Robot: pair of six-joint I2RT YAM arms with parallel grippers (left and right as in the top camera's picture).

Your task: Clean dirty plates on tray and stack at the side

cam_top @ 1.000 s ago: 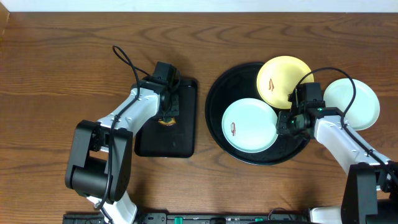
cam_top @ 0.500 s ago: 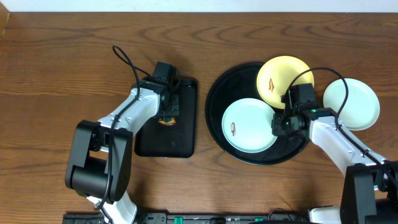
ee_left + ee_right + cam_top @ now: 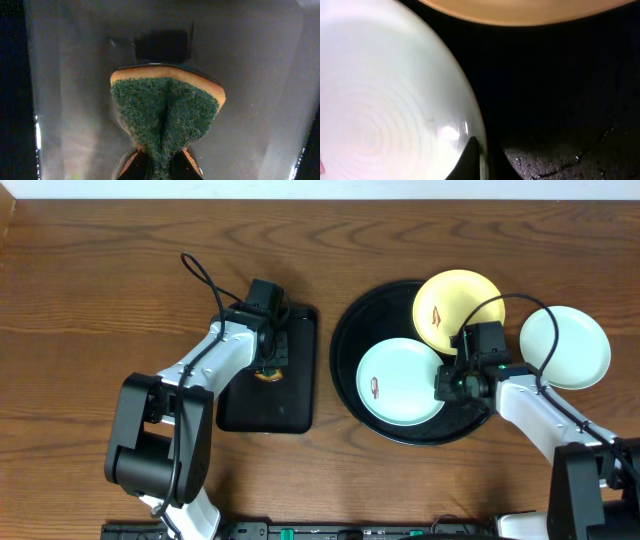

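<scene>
The round black tray (image 3: 345, 340) holds a mint-white plate (image 3: 395, 380) with a reddish smear at its left. A yellow plate (image 3: 455, 305) with a smear lies on the tray's upper right rim. A second mint-white plate (image 3: 568, 345) lies on the table to the right of the tray. My right gripper (image 3: 446, 385) is at the tray plate's right rim. In the right wrist view its fingers (image 3: 482, 162) pinch that rim (image 3: 385, 100), with the yellow plate (image 3: 520, 10) above. My left gripper (image 3: 268, 366) is shut on a green and orange sponge (image 3: 165, 110).
A smaller rectangular black tray (image 3: 290, 405) lies left of the round tray, under my left gripper and the sponge. Its glossy floor (image 3: 260, 75) fills the left wrist view. Bare wooden table (image 3: 90, 310) extends to the left and back.
My right gripper has moved left across the round tray and now closes on the right rim of the mint-white plate. The left arm and sponge have not moved.
</scene>
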